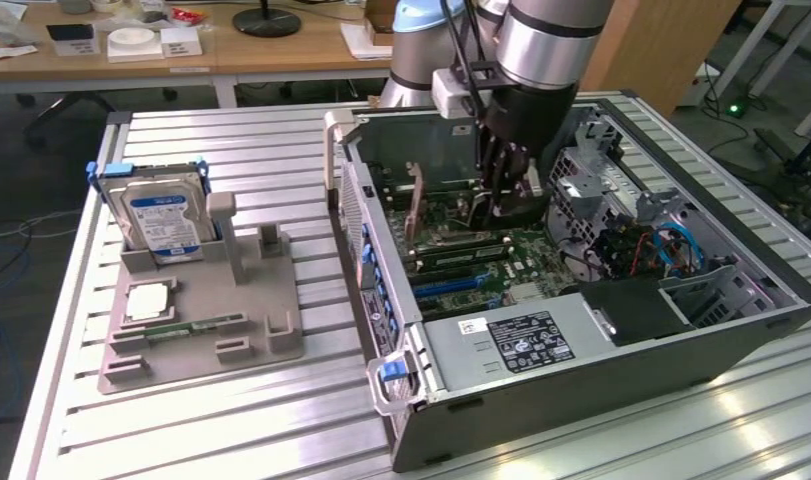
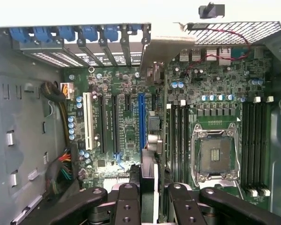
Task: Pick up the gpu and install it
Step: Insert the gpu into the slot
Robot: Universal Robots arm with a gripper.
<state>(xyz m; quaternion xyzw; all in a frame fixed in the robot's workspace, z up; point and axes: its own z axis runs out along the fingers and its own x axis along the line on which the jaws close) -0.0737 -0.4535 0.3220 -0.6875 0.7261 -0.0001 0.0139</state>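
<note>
The gpu (image 2: 150, 171) appears edge-on in the wrist view, running from between my fingers (image 2: 127, 197) up to its pale metal bracket (image 2: 166, 49) at the case's rear slot openings. My gripper (image 2: 152, 192) is shut on it. The card stands upright over the motherboard (image 2: 126, 126), right beside the long blue slot (image 2: 141, 119); whether it touches the slot I cannot tell. In the exterior view my gripper (image 1: 501, 205) reaches straight down into the open computer case (image 1: 378, 250) with the dark gpu (image 1: 495, 218) under its fingers.
A grey parts holder (image 1: 198, 320) on the slatted table at the exterior view's left carries a blue-labelled hard drive (image 1: 162, 222) and a narrow green memory stick (image 1: 192, 327). Inside the case are the power supply (image 1: 525, 340), cables (image 1: 672, 250), memory slots (image 2: 255, 140) and the bare CPU socket (image 2: 215, 154).
</note>
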